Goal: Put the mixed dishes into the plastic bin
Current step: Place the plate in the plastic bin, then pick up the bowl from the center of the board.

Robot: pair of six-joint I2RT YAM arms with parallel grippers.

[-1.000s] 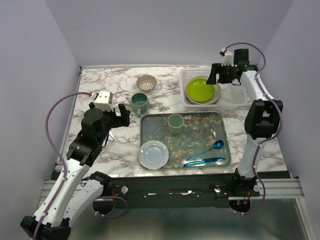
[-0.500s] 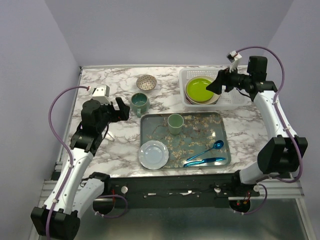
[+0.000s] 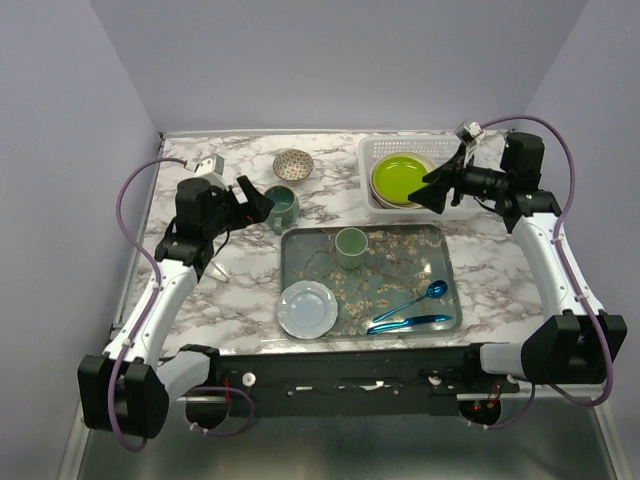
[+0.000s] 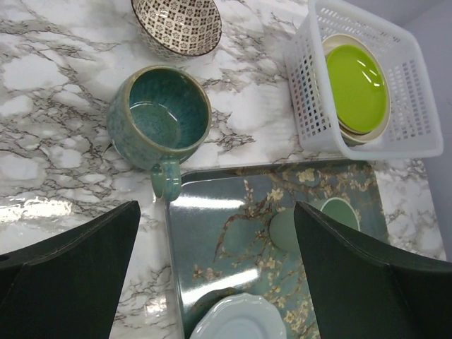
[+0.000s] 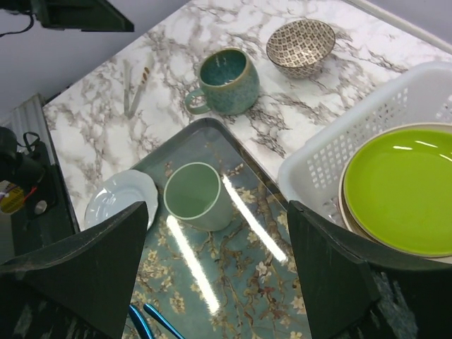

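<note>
Left gripper [image 3: 258,202], fingers wide and empty, has swung down beside the teal mug [image 3: 281,204] while the right gripper [image 3: 430,190], likewise wide, leaves the plastic bin [image 3: 365,170]; mug seems next.

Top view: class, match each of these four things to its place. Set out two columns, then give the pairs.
Column one
1 green plate
2 pale cup
3 teal mug
4 blue spoon

Column two
A standing on the tray
B on the marble tabletop
C in the white basket
D lying on the tray

Pairs: 1-C, 2-A, 3-B, 4-D
</note>
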